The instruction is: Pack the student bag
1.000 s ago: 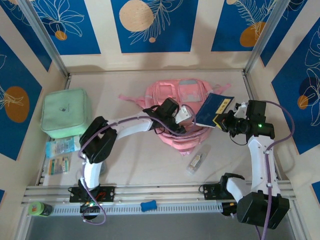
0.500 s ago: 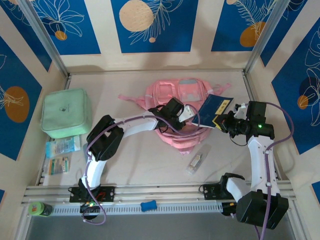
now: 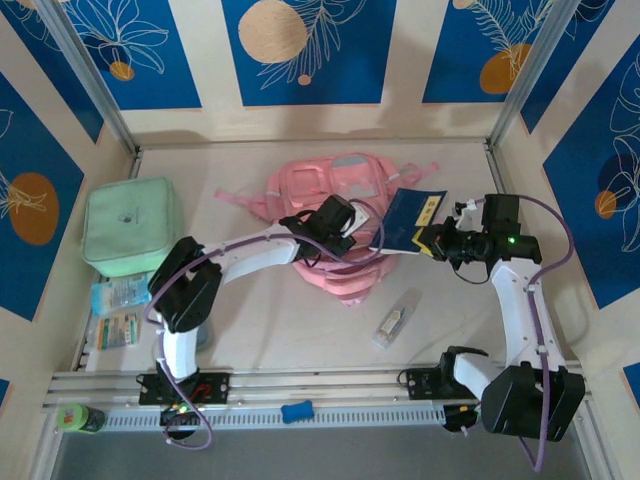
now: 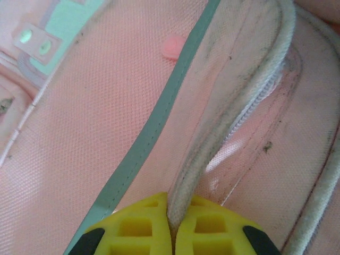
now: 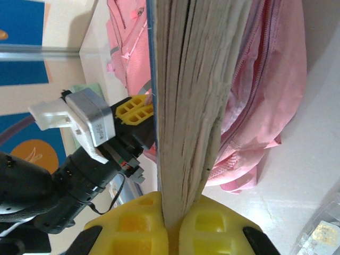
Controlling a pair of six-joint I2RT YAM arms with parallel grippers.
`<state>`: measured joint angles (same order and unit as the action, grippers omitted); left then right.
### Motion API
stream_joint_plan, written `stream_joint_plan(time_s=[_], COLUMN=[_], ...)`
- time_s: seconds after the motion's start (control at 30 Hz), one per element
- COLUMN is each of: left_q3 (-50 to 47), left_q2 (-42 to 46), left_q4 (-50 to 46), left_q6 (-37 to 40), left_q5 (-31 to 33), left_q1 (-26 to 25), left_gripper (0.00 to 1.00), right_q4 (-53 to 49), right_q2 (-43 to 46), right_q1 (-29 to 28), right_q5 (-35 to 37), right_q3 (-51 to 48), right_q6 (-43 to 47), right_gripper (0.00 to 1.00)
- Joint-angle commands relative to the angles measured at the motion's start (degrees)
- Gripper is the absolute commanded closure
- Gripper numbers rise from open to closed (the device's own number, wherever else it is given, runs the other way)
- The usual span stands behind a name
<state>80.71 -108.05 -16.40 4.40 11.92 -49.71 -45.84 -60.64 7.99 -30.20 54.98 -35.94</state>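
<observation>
Top external view, left to right: mint-green case (image 3: pixel 132 238) sits at the bench's (image 3: pixel 260 310) left edge, with small packets (image 3: pixel 122 296) just below it. The student bag (image 3: pixel 335 180) lies mid-bench toward the back wall, straps trailing to its left.

Left tool (image 3: pixel 350 238) is down on the bag's near side. Left wrist view: left tool (image 4: pixel 171 212) pinched tight on a grubby white piped edge of the student bag (image 4: pixel 95 133), apparently the rim of the zip opening, though the close framing makes that hard to confirm.

Right of the bag, a blue-covered book (image 3: pixel 408 220) is held tilted over the bag's right edge by the right tool (image 3: pixel 428 240).

Right wrist view: right tool (image 5: pixel 171 212) is clamped on the book (image 5: pixel 191 106), page edges facing the camera.

A clear packet (image 3: pixel 396 320) lies on the bench nearer the arms, apart from the bag.
</observation>
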Motion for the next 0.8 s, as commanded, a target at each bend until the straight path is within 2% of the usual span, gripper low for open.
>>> stream_joint_plan(time_s=[0.0,0.33,0.5,0.6,0.77], left_q3=[0.0,11.4,14.9,16.0,17.2], left_q2=[5.7,8.0,8.9,9.2,9.9], left_q4=[-4.1,-11.1,-11.9,-11.8,-12.4], left_q6=[-6.8,-1.0,1.4,2.9,2.3], left_q5=[6.5,7.0,6.4,5.1,4.2], left_q1=[1.2,4.0,5.3,5.5,5.7], left_gripper=[1.0,1.0,1.0,1.0,1.0], right_q4=[0.7,-7.2,-9.1,-4.9,8.9], right_q2=[0.2,4.0,5.1,4.7,-0.2], right_q1=[-1.6,-1.1,-3.8,-7.7,-17.1], right_q5=[-0.9,5.0,5.8,2.4,-1.9], right_q3=[3.0,3.1,0.9,-2.1,-6.1], right_q6=[1.4,3.6,3.9,2.7,-3.0], right_gripper=[1.0,1.0,1.0,1.0,1.0])
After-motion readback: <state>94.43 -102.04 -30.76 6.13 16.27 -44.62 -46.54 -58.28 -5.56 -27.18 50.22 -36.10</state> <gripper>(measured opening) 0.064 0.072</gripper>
